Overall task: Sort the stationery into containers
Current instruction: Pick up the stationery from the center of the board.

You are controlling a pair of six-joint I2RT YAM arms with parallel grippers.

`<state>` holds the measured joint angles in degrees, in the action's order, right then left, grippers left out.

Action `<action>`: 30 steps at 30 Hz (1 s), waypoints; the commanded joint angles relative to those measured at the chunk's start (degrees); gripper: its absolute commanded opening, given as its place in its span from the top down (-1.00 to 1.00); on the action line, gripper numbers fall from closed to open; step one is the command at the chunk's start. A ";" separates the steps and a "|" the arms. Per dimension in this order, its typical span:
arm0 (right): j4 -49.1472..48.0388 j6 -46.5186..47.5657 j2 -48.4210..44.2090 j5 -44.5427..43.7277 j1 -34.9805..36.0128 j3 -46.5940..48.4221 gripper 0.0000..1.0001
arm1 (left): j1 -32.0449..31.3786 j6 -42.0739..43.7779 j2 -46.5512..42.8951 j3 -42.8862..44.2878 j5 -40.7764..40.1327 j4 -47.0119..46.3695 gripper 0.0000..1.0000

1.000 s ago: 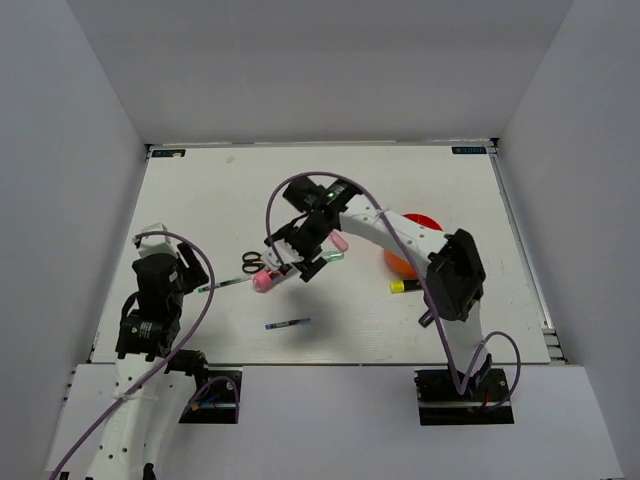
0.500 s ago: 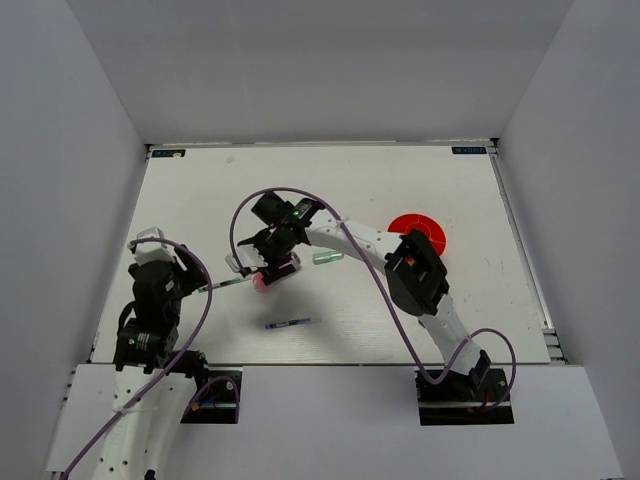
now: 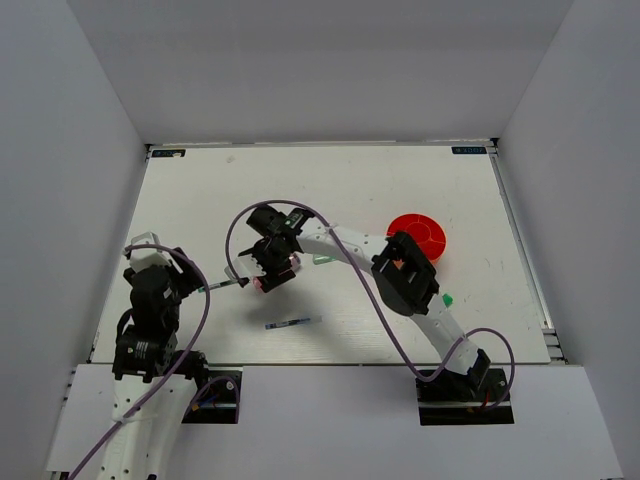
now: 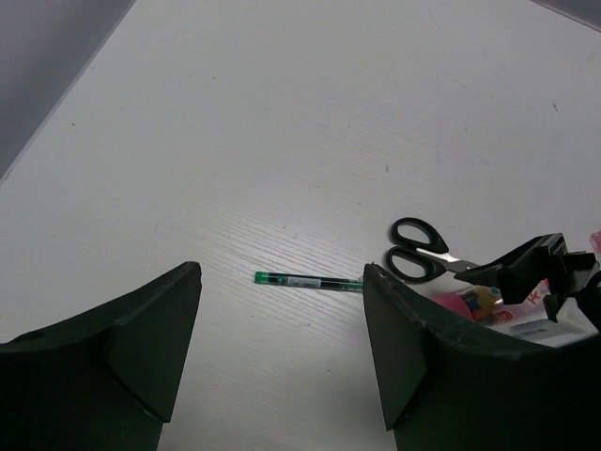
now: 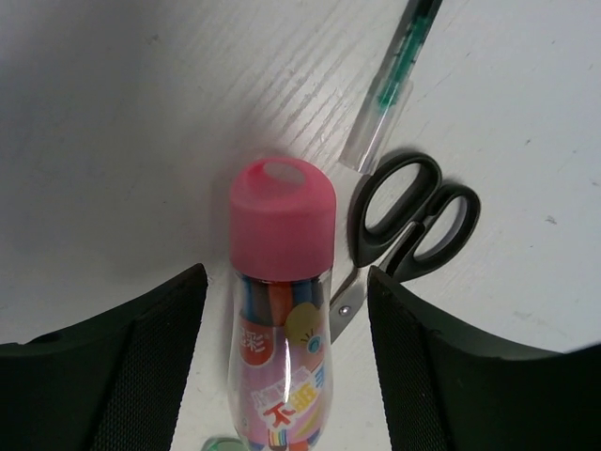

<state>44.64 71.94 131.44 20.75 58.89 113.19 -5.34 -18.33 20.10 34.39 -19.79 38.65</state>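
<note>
1. My right gripper point(image 5: 282, 282) is spread open and straddles the fat pink tube point(image 5: 282, 366), one finger on each side, with a gap showing on both sides
2. The tube lies flat on the counter point(image 3: 400, 180), left of centre, its pink cap pointing away from my wrist; coloured pens show through its clear body
3. The black-handled scissors point(image 5: 413, 221) lie just beside the cap, to its right in my wrist view, and a green-black pen point(image 5: 392, 85) with a clear cap lies just beyond their handles
4. My left gripper point(image 4: 282, 277) is open too, holds nothing and hangs above the counter near that pen
5. The orange-red cup point(image 3: 418, 237) stands well apart from the tube, out on the right
6. A pale green marker point(image 3: 322, 260) lies between tube and cup, and a thin pen point(image 3: 290, 323) lies alone nearer my bases
</note>
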 commanded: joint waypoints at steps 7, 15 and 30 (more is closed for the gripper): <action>1.32 2.67 3.12 -5.90 0.87 2.21 -0.24 | 0.33 -0.31 -0.76 -0.29 -1.57 0.46 -0.59; 2.72 2.94 1.02 -7.57 1.40 -0.06 0.04 | 0.25 -0.22 -1.02 -0.29 -1.48 0.37 -0.59; 15.56 9.00 3.99 -10.03 4.82 1.16 -0.20 | 0.25 -0.31 -1.64 -0.47 -3.59 0.72 -0.59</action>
<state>53.49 79.07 133.88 11.86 62.52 113.40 -5.34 -18.33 18.94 34.20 -22.09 39.03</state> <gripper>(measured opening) 0.596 0.797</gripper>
